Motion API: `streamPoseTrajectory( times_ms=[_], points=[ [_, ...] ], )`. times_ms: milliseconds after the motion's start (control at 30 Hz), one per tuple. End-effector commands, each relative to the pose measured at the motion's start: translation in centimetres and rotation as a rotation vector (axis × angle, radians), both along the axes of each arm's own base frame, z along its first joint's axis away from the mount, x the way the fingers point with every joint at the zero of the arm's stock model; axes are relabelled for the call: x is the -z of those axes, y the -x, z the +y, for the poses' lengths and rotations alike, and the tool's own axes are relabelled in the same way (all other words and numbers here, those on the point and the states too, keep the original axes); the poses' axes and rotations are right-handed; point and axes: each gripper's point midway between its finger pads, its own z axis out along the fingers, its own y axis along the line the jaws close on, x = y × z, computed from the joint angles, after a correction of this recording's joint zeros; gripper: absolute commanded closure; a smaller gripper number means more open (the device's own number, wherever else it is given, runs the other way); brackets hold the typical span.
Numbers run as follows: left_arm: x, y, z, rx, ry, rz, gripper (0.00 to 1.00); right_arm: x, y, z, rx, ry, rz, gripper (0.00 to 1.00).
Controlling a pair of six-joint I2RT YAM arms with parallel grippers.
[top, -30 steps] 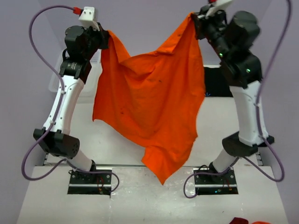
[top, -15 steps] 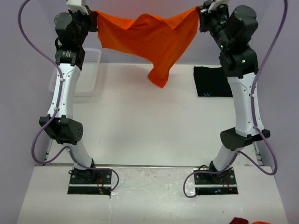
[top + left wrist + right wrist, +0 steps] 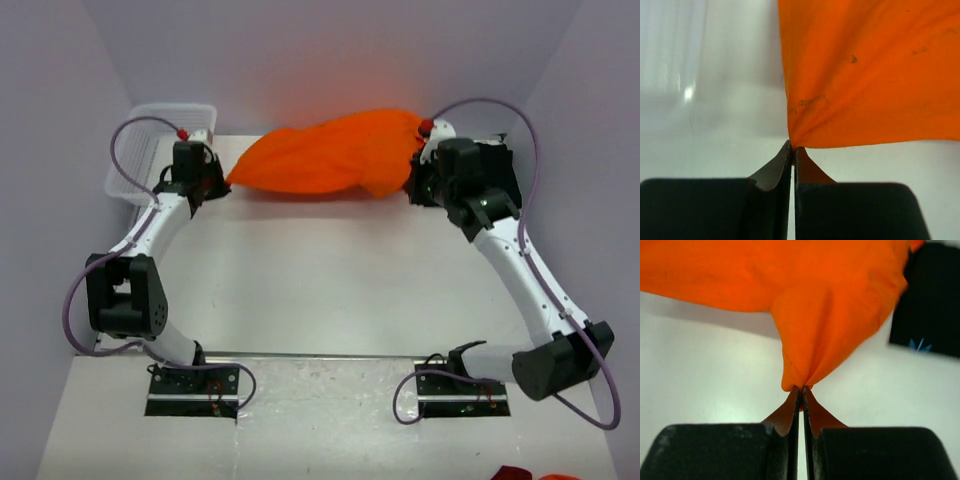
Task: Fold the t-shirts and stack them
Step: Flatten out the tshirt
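The black cloth t-shirt (image 3: 932,300) is barely with us: from overhead the right arm (image 3: 525,275) covers part of it, and the right wrist view catches it too, lying flat on the table, cut off at the frame edge, with a small blue mark showing. Whether the orange cloth touches it, I cannot tell. Down at the near edge of the overhead view, red and orange bits (image 3: 535,473) are clipped by the frame, too little to identify.

Now the bright orange cloth t-shirt (image 3: 325,160): spread out and billowing in the air along the far edge of the white table (image 3: 320,280), strung between both claws. The left gripper (image 3: 792,150) is clamped tight on a corner of it, jaws pressed together with cloth pinched between. The right gripper (image 3: 801,389) is the same, closed hard on the other end, fabric fanning out from the tips.

The white plastic mesh basket (image 3: 170,108) sits at the far left corner, just beside the left gripper (image 3: 218,186); the pale blur in the left wrist view is possibly it. The right gripper (image 3: 412,186) is near the far right corner. The middle and near table lie bare
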Motion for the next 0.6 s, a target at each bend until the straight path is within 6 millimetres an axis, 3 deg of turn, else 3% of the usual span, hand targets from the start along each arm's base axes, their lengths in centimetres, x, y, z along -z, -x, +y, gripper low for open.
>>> streamPoseTrajectory(
  times_ms=[0,67,100,167,200,267,300,433,567],
  points=[
    [1.9,6.4,1.3,-0.161,0.074,0.116,1.00,0.2,5.6,-1.0,0.124,-0.166,0.033,1.00],
    [3.6,9.0,1.4,-0.182,0.065,0.206,1.00,0.8,7.9,-2.4,0.209,-0.185,0.064,1.00],
    [3.7,10.2,1.1,-0.176,0.069,0.221,1.00,2.4,9.1,-3.2,0.237,-0.160,0.103,1.00],
    [4.2,12.3,0.6,-0.163,0.085,0.261,1.00,2.3,11.2,-4.2,0.272,-0.189,0.092,1.00],
    [3.7,13.4,0.8,-0.172,0.083,0.255,1.00,3.9,12.3,-4.6,0.282,-0.169,0.136,1.00],
    [3.9,14.9,1.8,-0.223,0.062,0.263,1.00,4.5,13.8,-4.6,0.282,-0.202,0.162,1.00],
    [3.7,15.9,2.1,-0.237,0.057,0.249,1.00,5.9,14.5,-4.6,0.277,-0.189,0.206,1.00],
    [4.5,17.5,3.4,-0.307,0.034,0.245,1.00,8.8,16.2,-4.9,0.290,-0.150,0.264,1.00],
    [6.1,18.6,3.0,-0.299,0.041,0.315,1.00,10.3,17.6,-4.5,0.265,-0.157,0.315,1.00]
  ],
)
